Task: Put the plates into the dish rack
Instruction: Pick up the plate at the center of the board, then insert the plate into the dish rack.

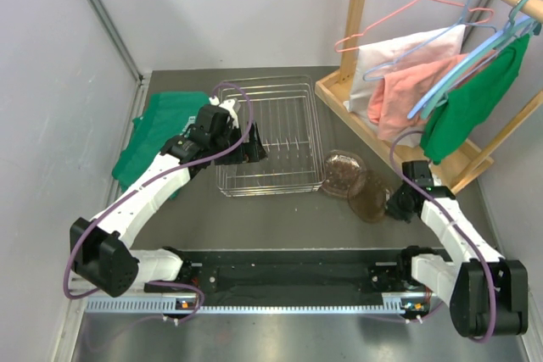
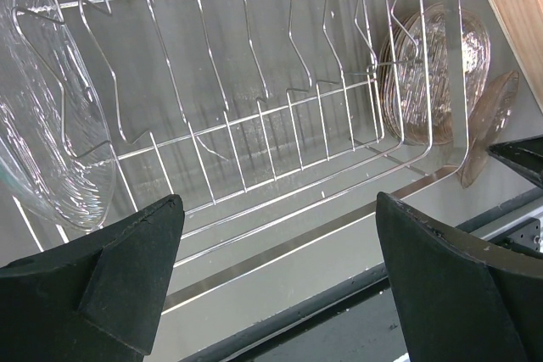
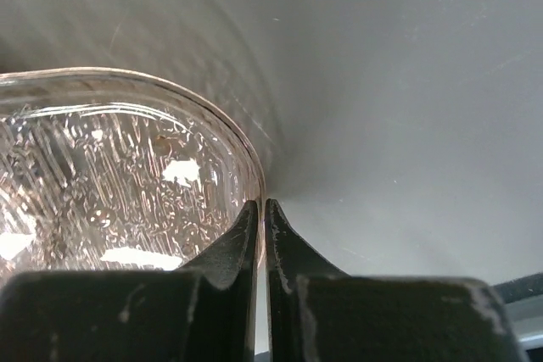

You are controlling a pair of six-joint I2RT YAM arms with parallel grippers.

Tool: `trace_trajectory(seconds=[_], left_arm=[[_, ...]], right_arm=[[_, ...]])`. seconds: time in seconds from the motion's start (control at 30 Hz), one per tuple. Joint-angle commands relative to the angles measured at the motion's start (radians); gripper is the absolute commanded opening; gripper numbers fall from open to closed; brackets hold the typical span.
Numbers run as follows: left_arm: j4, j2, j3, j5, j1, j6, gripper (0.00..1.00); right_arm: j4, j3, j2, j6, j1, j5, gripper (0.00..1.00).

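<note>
The silver wire dish rack [image 1: 270, 137] sits at the table's middle back. One clear glass plate [image 2: 51, 125] stands upright between its tines at the left of the left wrist view. My left gripper [image 1: 246, 148] hovers over the rack's near left side, open and empty [image 2: 276, 209]. Several brown-tinted plates lie right of the rack, a stack beside its corner and one [image 1: 370, 195] nearer the right arm. My right gripper [image 1: 394, 205] is shut on the rim of that nearer plate [image 3: 110, 184], with the glass edge pinched between the fingertips [image 3: 261, 209].
A green cloth [image 1: 157, 129] lies left of the rack under the left arm. A wooden clothes stand [image 1: 424, 82] with hangers and pink, white and green garments fills the back right. The arms' black base rail [image 1: 288, 273] runs along the near edge.
</note>
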Motion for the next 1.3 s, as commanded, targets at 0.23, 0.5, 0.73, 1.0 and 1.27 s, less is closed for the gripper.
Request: trace_trajectory(seconds=[0.23, 0.5, 0.73, 1.0, 1.27], left_arm=[[0.07, -0.006, 0.008, 0.022, 0.005, 0.002, 0.99], [0.065, -0.026, 0.001, 0.016, 0.005, 0.002, 0.99], [0.07, -0.024, 0.011, 0.024, 0.005, -0.001, 0.99], [0.07, -0.015, 0.023, 0.038, 0.005, -0.006, 0.99], [0.068, -0.012, 0.032, 0.039, 0.004, -0.014, 0.99]], right_arm=[[-0.125, 0.126, -0.148, -0.01, -0.012, 0.106, 0.0], [-0.099, 0.209, -0.159, -0.047, -0.012, 0.024, 0.0], [-0.064, 0.235, -0.232, -0.05, -0.01, -0.11, 0.0], [-0.039, 0.213, -0.255, -0.047, -0.012, -0.131, 0.0], [0.143, 0.146, -0.107, -0.059, -0.009, -0.174, 0.0]])
